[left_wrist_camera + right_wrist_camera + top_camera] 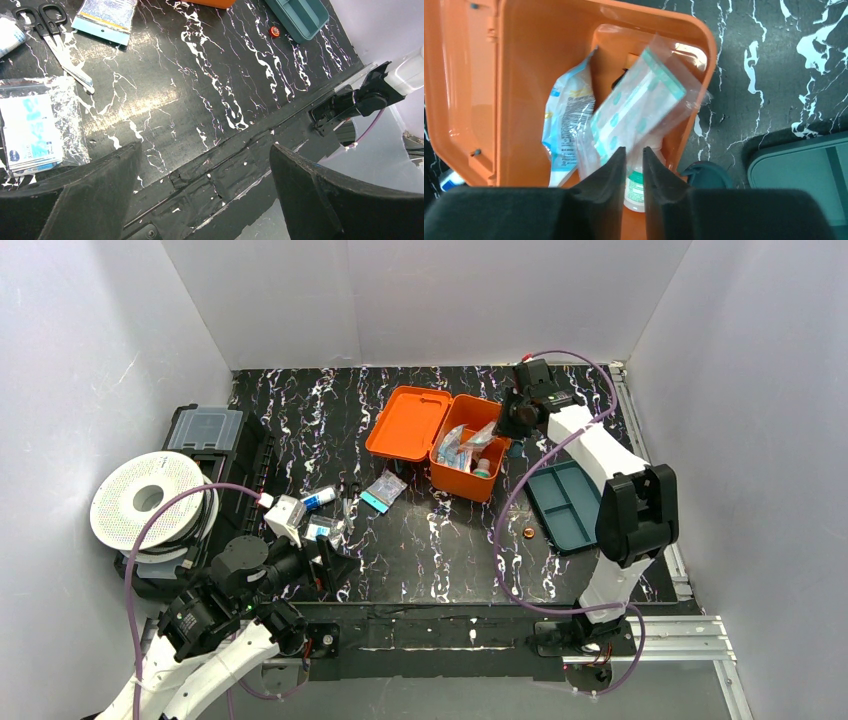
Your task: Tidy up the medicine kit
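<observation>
A black tabletop veined with white (450, 540) fills the floor of a booth with plain white walls on three sides. At its left edge stand a black case with a clear lid (205, 430) and a white spool (150, 500). A dark teal divided tray (565, 505) lies on the right, with a small orange cap (528, 533) just beside it. Scissors (55, 35) and a few clear packets (30, 130) are scattered in the left half.

The medicine kit (465, 483) sits toward the far side of the table, right of centre, its lid (408, 423) swung fully open to the left. The right gripper (634, 152) hangs directly over the kit's right end, pointing down into the box. Its fingers (614, 172) are drawn almost together, with only a thin slit between them. A clear pouch (639, 100) holding a teal-patterned card leans inside the box, its lower end reaching down to the fingertips. Whether the fingers pinch it cannot be told. A blue-and-white packet (566, 120) stands beside the pouch, and a white bottle (636, 187) shows through the slit.

The left gripper (210, 200) is spread wide and holds nothing. It sits high over the near edge of the table, well apart from the kit.
</observation>
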You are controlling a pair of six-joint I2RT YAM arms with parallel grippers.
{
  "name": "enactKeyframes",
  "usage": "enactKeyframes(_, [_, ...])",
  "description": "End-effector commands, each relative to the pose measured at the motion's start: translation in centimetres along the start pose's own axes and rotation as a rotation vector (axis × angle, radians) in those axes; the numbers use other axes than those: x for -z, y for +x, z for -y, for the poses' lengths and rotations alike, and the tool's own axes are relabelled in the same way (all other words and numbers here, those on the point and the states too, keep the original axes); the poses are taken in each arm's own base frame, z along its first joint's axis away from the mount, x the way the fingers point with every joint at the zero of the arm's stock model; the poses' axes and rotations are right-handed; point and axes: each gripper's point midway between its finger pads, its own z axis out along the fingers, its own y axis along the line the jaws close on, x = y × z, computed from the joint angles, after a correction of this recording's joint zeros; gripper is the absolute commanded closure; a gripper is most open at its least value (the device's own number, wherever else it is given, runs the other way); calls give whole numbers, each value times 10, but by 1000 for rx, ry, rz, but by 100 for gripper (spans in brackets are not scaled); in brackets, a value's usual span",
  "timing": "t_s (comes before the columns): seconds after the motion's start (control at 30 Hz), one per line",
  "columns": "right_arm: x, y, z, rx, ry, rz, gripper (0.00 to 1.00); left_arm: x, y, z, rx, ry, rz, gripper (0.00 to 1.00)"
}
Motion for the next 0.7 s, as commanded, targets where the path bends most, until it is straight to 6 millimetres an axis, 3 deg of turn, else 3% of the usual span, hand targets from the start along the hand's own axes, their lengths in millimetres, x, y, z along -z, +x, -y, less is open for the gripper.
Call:
enactKeyframes(0.0, [-3,-15,-4,14,-30,23,64,-2,2,-1,-7,-9,-15,1])
enactKeyframes(0.17, [12,-21,-10,10,-58,54,52,-2,1,-1,-8,-8,-13,1])
enactKeyframes(0.43, [65,-35,-47,44,-178,124,48,-1,1,0,-8,2,-4,0])
enactKeyframes(0.67, [105,-15,-94,138,-272,130,43,1,0,0,-7,5,4,0])
